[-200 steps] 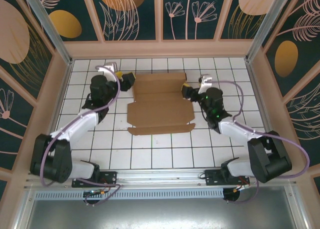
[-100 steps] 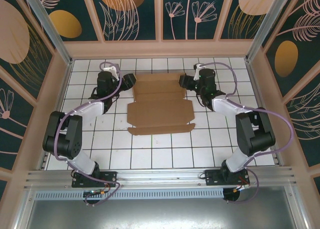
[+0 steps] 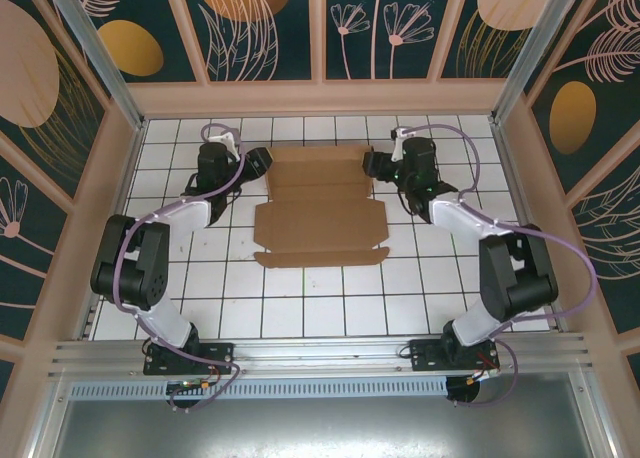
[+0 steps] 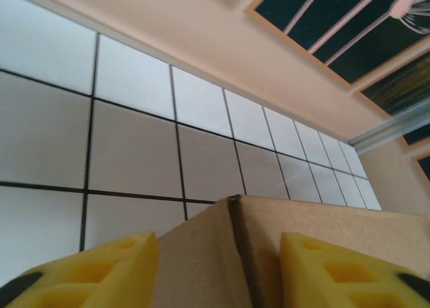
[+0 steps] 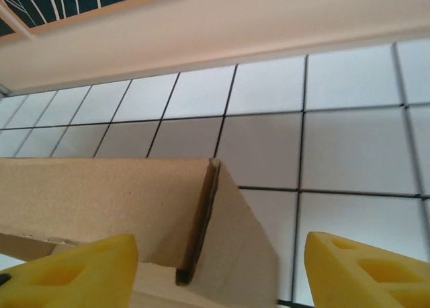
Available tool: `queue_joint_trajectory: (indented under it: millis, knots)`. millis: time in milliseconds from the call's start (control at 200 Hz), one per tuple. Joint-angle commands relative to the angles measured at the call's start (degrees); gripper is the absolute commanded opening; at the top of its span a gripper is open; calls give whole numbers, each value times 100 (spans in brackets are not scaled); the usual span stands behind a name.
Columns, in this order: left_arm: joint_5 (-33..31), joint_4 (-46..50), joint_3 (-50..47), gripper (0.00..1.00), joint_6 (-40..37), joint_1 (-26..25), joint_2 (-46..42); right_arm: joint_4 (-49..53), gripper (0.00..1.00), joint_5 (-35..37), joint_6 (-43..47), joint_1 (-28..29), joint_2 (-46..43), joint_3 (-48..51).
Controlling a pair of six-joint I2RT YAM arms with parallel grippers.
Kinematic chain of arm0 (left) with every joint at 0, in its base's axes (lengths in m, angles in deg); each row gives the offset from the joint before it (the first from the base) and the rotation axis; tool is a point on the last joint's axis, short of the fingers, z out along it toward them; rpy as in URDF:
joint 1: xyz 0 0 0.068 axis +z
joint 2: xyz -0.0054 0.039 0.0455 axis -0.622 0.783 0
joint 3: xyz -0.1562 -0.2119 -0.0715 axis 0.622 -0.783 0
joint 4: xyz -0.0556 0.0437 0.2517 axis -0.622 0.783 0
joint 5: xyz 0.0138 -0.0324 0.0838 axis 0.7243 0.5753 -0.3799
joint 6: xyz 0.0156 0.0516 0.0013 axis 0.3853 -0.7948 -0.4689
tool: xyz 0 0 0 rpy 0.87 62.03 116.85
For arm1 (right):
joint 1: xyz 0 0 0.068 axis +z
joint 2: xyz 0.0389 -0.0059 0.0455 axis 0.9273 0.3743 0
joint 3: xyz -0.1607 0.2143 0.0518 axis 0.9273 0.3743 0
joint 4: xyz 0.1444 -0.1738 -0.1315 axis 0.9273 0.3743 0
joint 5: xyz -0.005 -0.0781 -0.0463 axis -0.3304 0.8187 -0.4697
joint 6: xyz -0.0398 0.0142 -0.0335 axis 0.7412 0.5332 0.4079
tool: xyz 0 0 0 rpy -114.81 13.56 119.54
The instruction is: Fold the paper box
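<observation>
The paper box [image 3: 320, 213] is a brown die-cut cardboard sheet lying in the middle of the tiled table, with its far strip raised. My left gripper [image 3: 262, 163] is at the box's far left corner. In the left wrist view that upright corner of the paper box [image 4: 232, 254] stands between the yellow fingers [image 4: 94, 271] of my left gripper [image 4: 218, 274], whose jaws are apart. My right gripper [image 3: 372, 164] is at the far right corner. There the raised corner of the paper box [image 5: 215, 214] sits inside my open right gripper [image 5: 222, 271], with bare tile beside the right finger [image 5: 366, 271].
The white tiled table [image 3: 300, 298] is ringed by a low beige wall [image 3: 320, 96] close behind the box. Both arms reach far forward, the left arm [image 3: 135, 263] and the right arm [image 3: 510, 268] flanking the sheet.
The right arm has stretched forward to the box's far right corner. The left gripper has come down at the far left corner. Both pairs of jaws have narrowed a little.
</observation>
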Motion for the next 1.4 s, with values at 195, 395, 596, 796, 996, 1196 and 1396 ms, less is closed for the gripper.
queue_joint_trajectory:
  millis: [195,395,596,796,996,1196,1396]
  knots:
    - [-857,1149,473,68,-31,42,-1101,8,70,1591,5102,1593,105,-282]
    - [-1157,985,-215,68,220,41,-1876,-1746,72,3299,6736,2159,1227,-595]
    - [-1024,818,-317,66,337,42,-2157,-3130,66,3682,7713,2461,1754,-754]
    - [-920,777,-316,64,431,35,-2155,-3060,57,3657,8070,2613,1897,-857]
    - [-889,759,-281,63,481,30,-2162,-2226,53,3447,7851,2549,2068,-1190]
    - [-1016,872,-224,62,373,36,-2340,-1642,30,3547,7536,2443,2474,-1865]
    - [-1099,1196,0,62,294,31,-2603,110,12,3351,6362,2152,2538,-2823]
